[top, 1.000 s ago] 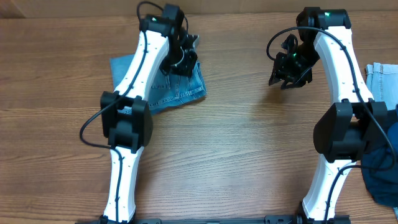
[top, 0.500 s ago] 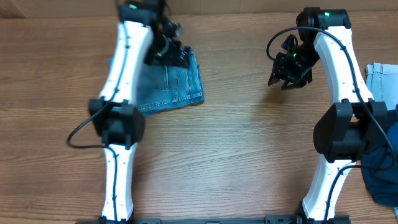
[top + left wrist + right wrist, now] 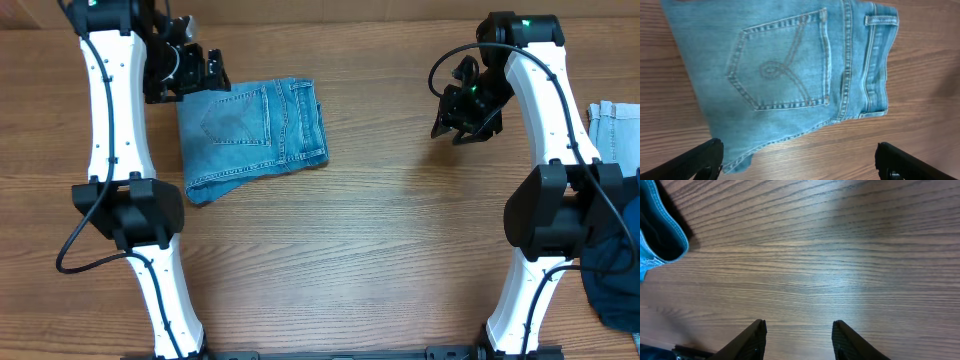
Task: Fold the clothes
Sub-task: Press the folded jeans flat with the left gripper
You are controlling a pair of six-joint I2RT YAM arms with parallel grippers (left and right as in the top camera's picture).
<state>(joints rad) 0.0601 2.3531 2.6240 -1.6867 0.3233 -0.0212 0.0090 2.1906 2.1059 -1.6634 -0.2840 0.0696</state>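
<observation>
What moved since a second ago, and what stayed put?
The left gripper swung off the folded jeans toward the robot's left. It now sits open by their far corner, holding nothing. The jeans lie uncovered and flat. The right gripper stayed hovering, open, and the clothes pile at the right edge did not move.

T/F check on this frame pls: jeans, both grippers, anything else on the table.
The jeans lie folded on the table. True.
The left gripper is shut on the jeans. False: it is open and empty, just beyond their far left corner.
The right gripper is open over bare wood. True.
The jeans' back pocket is hidden. False: the back pocket faces up.
No other clothing shows. False: a light denim piece lies at the right edge.
</observation>
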